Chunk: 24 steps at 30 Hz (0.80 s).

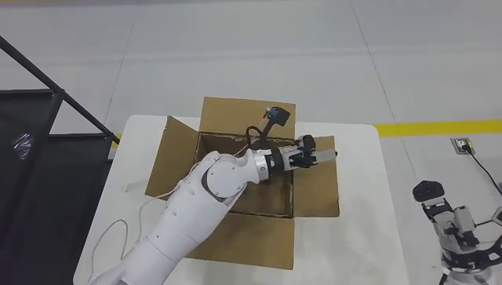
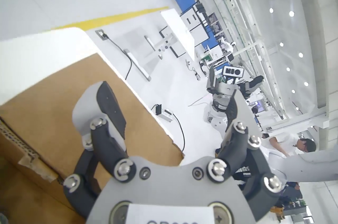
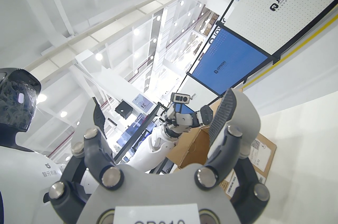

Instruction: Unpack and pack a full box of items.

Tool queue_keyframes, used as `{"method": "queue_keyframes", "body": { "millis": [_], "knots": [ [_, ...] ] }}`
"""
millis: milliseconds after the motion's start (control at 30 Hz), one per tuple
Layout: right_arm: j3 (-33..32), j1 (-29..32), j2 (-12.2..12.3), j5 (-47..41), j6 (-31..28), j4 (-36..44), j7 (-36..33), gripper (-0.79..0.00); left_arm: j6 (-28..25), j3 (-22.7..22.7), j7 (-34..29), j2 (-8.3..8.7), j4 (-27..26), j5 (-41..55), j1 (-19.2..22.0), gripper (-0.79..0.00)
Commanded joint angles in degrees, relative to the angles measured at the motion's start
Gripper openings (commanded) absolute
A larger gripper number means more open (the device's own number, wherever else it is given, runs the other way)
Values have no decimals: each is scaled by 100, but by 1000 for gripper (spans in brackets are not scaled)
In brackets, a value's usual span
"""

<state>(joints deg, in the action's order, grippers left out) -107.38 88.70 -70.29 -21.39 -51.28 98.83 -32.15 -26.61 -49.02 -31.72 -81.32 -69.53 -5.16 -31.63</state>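
Box (image 1: pixel 247 116) sits mid-bench (image 1: pixel 353 238), flaps open. The arm covers the contents, can't tell what's inside. Left pincer (image 1: pixel 323 157) is spread and empty, hovering over the flap that folds toward the bench's right edge. The opening lies back from its fingertips, toward the left edge, so next move likely needs a pull-back and dip. Right pincer (image 1: pixel 447 206) is spread and empty beyond the right edge, well apart. Left arm is nearer.

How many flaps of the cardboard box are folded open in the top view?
4: far flap, near flap, left flap and right flap, all folded outward. None seems hidden.
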Motion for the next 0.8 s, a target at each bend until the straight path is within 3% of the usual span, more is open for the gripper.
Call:
{"method": "queue_keyframes", "body": {
  "millis": [0, 167, 333, 433, 567, 767],
  "knots": [
    [85, -157, -5, 645, 131, 241, 73, 0, 143, -697, -134, 235, -1012, -235, -556, 0],
    [634, -549, -45, 2442, 443, 1039, 207, 0, 410, -2438, -565, 660, -3051, -428, -2012, 0],
    [1664, -1106, -115, 4433, 1175, 1515, 303, 0, 368, -4165, -801, 899, -4236, -60, -3312, 0],
    [2478, -1588, -165, 5456, 1583, 1448, 189, 0, 177, -5079, -781, 974, -4553, 365, -4043, 0],
    [3606, -2355, -273, 6956, 2269, 998, 113, 0, -262, -6072, -782, 1030, -4597, 1055, -4875, 0],
    [5050, -3482, -516, 8723, 3290, -79, 143, 0, -1027, -6746, -963, 1057, -4344, 1902, -5825, 0]
  ]
}}
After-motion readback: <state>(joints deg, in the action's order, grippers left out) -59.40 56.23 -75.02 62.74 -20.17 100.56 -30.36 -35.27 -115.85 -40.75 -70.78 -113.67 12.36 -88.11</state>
